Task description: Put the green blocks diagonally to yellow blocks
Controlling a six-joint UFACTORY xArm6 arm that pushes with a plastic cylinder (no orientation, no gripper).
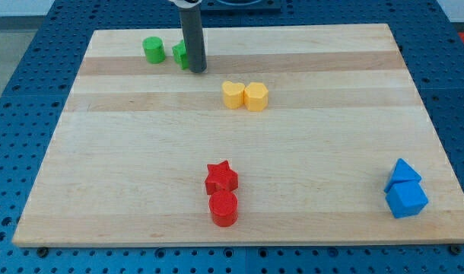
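Observation:
A green cylinder point(152, 50) stands near the view's top left of the wooden board point(103, 152). A second green block point(179, 55), partly hidden by the rod, sits just to its right. My tip point(197, 70) rests on the board touching the right side of that second green block. A yellow heart-shaped block point(233, 94) and a yellow hexagonal block point(256, 97) sit side by side, touching, right of and below my tip.
A red star point(221, 177) and a red cylinder point(224, 208) sit near the view's bottom centre. A blue triangular block point(402, 174) and a blue cube point(406, 200) sit at the bottom right, near the board's edge.

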